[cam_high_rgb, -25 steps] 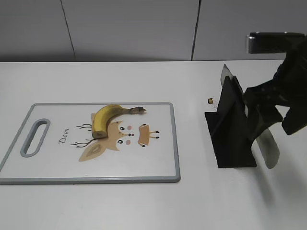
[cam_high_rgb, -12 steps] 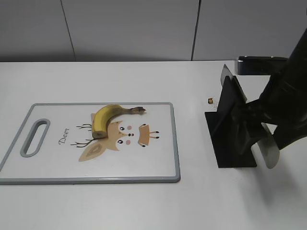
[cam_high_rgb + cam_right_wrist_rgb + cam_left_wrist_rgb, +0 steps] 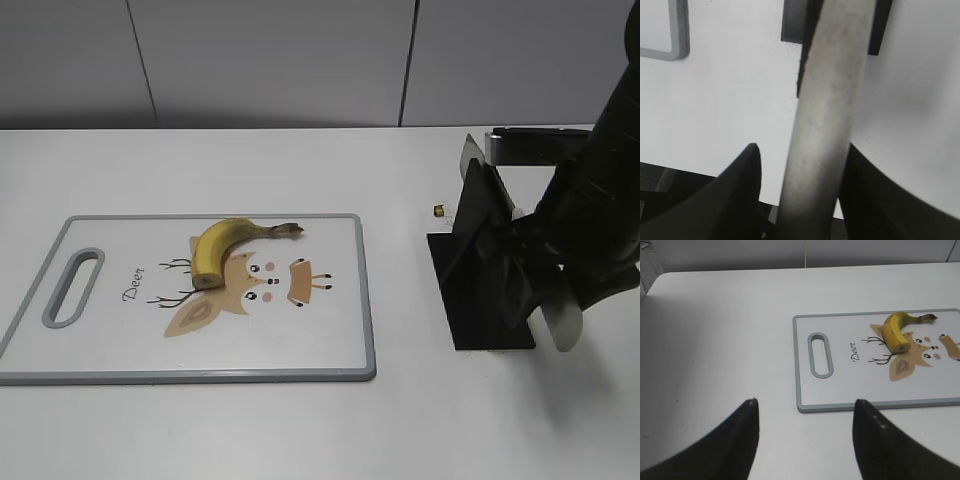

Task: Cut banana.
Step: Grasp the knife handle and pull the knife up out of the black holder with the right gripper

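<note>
The banana lies on the white cutting board, over its deer print, stem to the right; it also shows in the left wrist view. A knife with a grey handle rests in a black stand on the right. My right gripper is at the stand. In the right wrist view its open fingers straddle the knife handle, with a gap on the left side. My left gripper is open and empty above bare table, left of the board.
A small brown object lies on the table just behind the stand. The board's grey handle slot is at its left end. A grey wall runs along the back of the white table.
My right arm has come down and to the left onto the knife stand, bringing its fingers around the knife handle. The banana and board have not moved.
</note>
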Controlling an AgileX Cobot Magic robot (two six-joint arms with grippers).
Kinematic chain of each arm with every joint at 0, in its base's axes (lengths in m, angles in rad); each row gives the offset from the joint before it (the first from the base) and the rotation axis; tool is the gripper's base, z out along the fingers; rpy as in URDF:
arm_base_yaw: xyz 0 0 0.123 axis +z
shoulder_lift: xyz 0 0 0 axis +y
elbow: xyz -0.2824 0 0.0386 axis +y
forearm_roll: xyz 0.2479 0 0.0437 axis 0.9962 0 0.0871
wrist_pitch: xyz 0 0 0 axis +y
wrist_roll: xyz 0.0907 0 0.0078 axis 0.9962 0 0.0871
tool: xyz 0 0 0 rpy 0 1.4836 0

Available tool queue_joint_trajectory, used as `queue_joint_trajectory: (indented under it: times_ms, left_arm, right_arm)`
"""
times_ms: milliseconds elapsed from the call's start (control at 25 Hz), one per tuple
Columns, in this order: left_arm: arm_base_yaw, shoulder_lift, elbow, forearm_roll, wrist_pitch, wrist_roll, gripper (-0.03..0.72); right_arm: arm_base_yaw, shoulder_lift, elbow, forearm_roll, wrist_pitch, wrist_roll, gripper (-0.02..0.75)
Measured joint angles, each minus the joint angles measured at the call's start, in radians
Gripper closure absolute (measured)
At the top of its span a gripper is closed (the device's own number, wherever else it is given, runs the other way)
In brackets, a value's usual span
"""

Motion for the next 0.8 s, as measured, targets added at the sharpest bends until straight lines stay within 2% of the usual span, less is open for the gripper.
queue_joint_trajectory:
  times_ms: [800]
  left_arm:
    - [0.000, 0.000, 0.000, 0.000, 0.000, 0.000, 0.127]
  right_arm:
    - [0.000, 0.032, -0.039, -0.018, 0.018, 0.022, 0.384]
